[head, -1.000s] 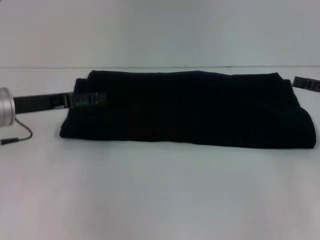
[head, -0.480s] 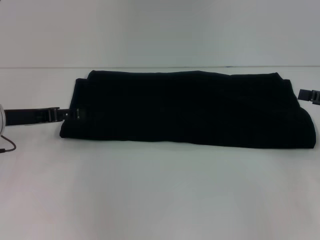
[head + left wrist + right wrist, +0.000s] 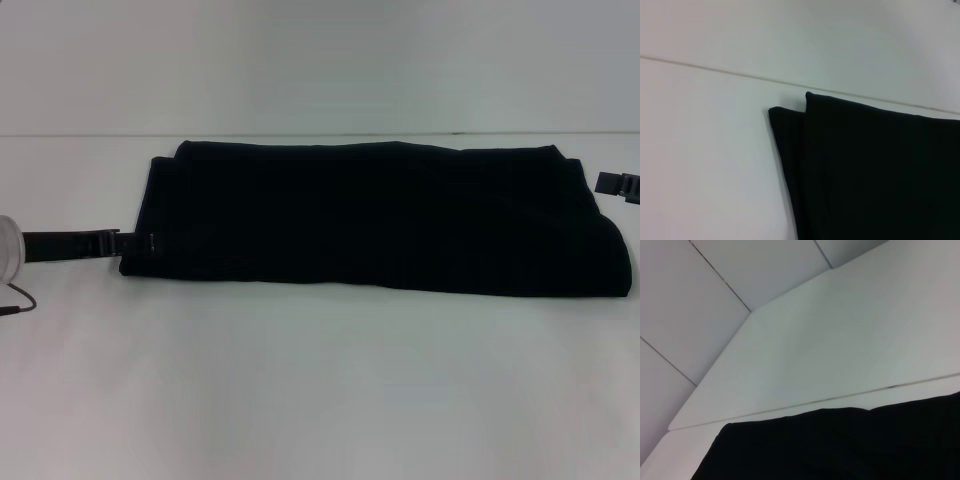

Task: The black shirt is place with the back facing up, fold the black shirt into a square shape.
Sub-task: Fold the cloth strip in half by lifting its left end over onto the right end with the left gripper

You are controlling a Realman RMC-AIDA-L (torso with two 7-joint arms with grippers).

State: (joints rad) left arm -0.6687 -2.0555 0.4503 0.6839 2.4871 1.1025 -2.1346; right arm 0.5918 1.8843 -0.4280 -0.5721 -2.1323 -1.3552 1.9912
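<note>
My left gripper (image 3: 135, 243) sits low at the black shirt's (image 3: 370, 215) left edge, tip touching the fabric; can't tell if it's wide or pinching. My right gripper (image 3: 620, 185) is just beside the shirt's right end, state unclear too. Shirt lies folded in a long band across the white table (image 3: 320, 380).

The large matte-black fabric shirt (image 3: 375, 220) lay folded in a long band across the far half of the white counter (image 3: 320, 390). The left gripper (image 3: 130, 243) sat at its left end, the right gripper (image 3: 618, 185) just beside its right end.
</note>
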